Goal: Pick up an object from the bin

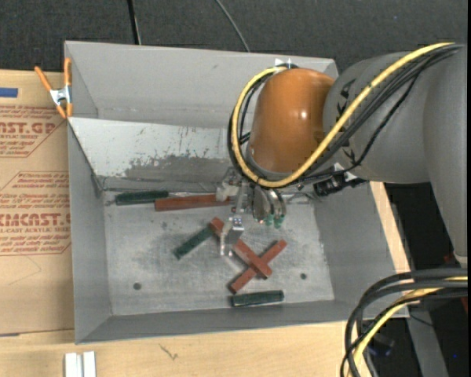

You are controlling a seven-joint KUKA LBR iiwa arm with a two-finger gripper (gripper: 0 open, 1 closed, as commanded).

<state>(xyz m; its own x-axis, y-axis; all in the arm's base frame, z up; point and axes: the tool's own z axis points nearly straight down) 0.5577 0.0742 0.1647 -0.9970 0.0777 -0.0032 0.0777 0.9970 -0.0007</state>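
So, starting at the left: the grey metal bin (88, 242) has a dark green stick (141, 198) lying flat along the foot of the back wall. Just to its right, nearly end to end with it, is a long red-brown stick (187, 203) hugging the same wall. A bit further toward the front, out on the open floor, there's a tilted green stick (192, 243) with its right end pointing up toward the middle. Right by that end sits the upper-left tip of a long red-brown stick (217, 226), roughly mid-floor, and that's the thing closest to the tool. The gripper (229, 242) is down low just beside it, on its right side. It looks like it's touching or nearly touching, but honestly I can't tell which, and I also can't tell if the gripper is spread or pressed together from this angle. Nothing is visibly pinched in it. Just right of the gripper and slightly toward the front that same stick crosses another red-brown one (255, 261), making an X, one lying over the other, with the upper-left tip of the X near the gripper. Below them, close to the front wall, another green stick (257, 298) lies almost level. Above all that is the big orange cover (290, 120) on the wrist with yellow and black cables (239, 128) looped around it, and then the fat grey arm (408, 116) coming in over the bin's right wall.
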